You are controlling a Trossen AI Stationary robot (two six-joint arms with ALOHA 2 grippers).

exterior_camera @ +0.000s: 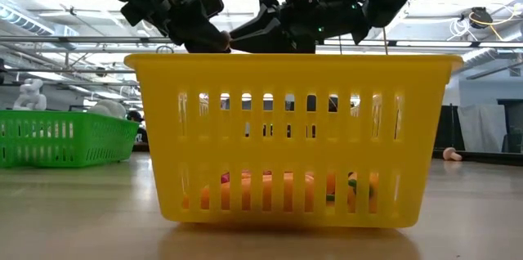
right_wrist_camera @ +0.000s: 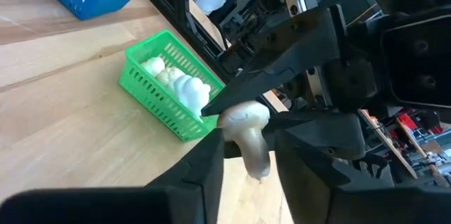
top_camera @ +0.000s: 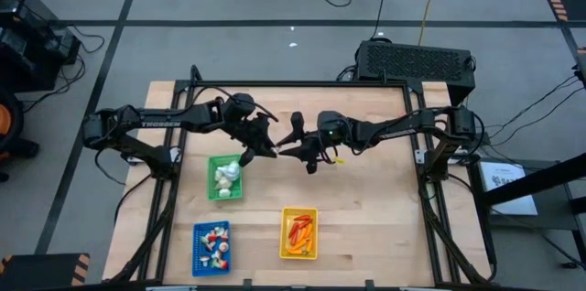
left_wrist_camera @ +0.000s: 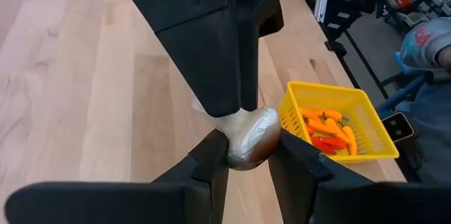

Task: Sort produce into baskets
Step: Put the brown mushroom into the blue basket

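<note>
Above the centre of the table, both grippers meet over bare wood, just beyond the green basket (top_camera: pixel 225 177). The left gripper (top_camera: pixel 265 141) is clamped on one white bulb (right_wrist_camera: pixel 245 129) and the right gripper is closing on it, a handover caught midway: the right wrist view shows the bulb's stalk between that arm's own fingers with the opposing fingertips (right_wrist_camera: pixel 232 91) on its cap, and the left wrist view shows the same bulb (left_wrist_camera: pixel 248 138) pinched from both sides.

Risk, as a judgement: if either gripper lets go before the other's hold is secure, or if the arms pull apart while both are clamped, the bulb may twist out and fall. It hangs over open table, not over a basket, so a drop would probably leave it rolling on the wood. The small, rounded cap gives little surface to grip.

Surroundings: the green basket holds several white bulbs (top_camera: pixel 226 177); the blue basket (top_camera: pixel 211 248) holds red-and-white pieces; the yellow basket (top_camera: pixel 298 233) holds orange and red peppers (left_wrist_camera: pixel 328 134). The green basket lies near the left gripper, with nothing visible between. In the low view the yellow basket (exterior_camera: pixel 290 137) fills the foreground and the handover shows just above its rim. A person's sleeve (left_wrist_camera: pixel 427 39) shows beyond the table edge.
</note>
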